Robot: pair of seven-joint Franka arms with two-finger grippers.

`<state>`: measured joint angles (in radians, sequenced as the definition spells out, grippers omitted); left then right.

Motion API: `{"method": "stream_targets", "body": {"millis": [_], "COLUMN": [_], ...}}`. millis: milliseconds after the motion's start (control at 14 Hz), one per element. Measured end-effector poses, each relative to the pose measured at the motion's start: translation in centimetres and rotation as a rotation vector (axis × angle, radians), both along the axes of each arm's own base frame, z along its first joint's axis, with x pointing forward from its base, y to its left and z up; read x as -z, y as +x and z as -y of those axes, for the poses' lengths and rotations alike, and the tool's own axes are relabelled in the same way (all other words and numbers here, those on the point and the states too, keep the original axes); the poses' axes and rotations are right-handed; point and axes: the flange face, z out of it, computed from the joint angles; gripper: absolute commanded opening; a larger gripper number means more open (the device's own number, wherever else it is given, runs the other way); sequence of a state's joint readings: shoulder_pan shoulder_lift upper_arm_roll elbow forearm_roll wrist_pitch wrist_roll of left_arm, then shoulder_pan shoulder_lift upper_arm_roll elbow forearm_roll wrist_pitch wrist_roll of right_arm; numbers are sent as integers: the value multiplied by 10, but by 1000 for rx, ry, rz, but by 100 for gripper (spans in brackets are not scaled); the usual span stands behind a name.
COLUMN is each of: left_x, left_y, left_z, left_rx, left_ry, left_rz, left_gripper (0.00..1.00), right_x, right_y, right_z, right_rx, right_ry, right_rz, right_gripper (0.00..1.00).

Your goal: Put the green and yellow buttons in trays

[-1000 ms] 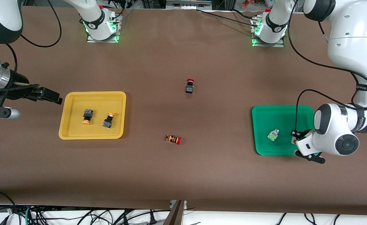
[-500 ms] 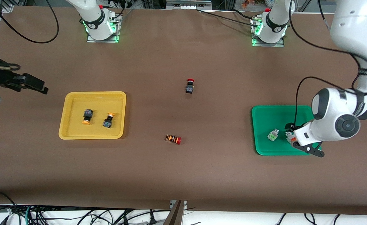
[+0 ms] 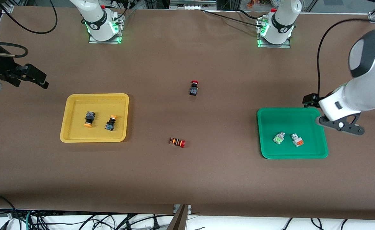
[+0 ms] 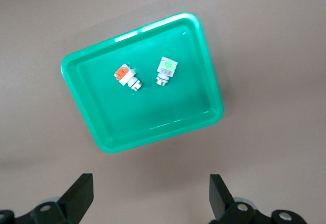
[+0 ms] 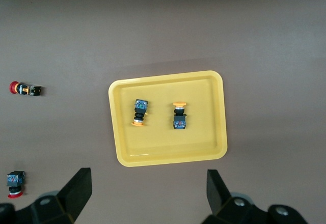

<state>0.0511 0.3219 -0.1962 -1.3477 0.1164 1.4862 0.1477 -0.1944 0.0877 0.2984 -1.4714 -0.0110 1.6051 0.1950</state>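
White glossy arm shells showing grey-black joint caps, black cables looping, bases glowing green, red buttons, black-fingered left tool (image 3: 337, 123), right tool (image 3: 35, 78).

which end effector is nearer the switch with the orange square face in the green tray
Left. The left end effector is up over the green plastic tray's edge, well above the orange-faced silver switch. The right end effector hangs past the yellow plastic tray.

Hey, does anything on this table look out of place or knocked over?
One oddity: an orange-faced switch lies in the green tray beside the green-faced one. Two red-capped switches sit loose mid-table. Nothing looks spilled or damaged.
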Motion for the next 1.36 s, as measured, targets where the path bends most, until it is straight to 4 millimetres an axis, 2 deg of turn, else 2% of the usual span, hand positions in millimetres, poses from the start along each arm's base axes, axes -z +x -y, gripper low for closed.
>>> {"method": "stream_targets", "body": {"millis": [214,357,500,643,857,1071,1214,1357], "left_x": [-70,-96,-93,-79,-72,-72,-72,-72], "left_y": [-27,-58,-80,-82,-80,-80,-80,-80], "left_z": [-7,-18,-25,-27,-27,-24,-22,-22], "left_rx": [-48,-74,-87,-90,-88,-83,-80,-81], "left_ry": [-18,-7,3,4,4,3,3,3], "left_rz": [148,201,191,180,173,176,176,174], "left_gripper": [100,100,100,100,100,100,100,100], "right_x": [7,16,26,37,50,46,38,27], "right_y": [3,5,11,17,24,28,31,35], "right_z": [6,11,2,-11,-7,0,1,11], "right_rx": [12,20,2,-23,-38,-64,-66,-48], "right_ry": [-5,-4,1,-8,-28,-39,-36,-36], "right_rz": [-2,-19,-19,-19,-29,1,31,58], "right_gripper": [100,100,100,100,100,100,100,100]}}
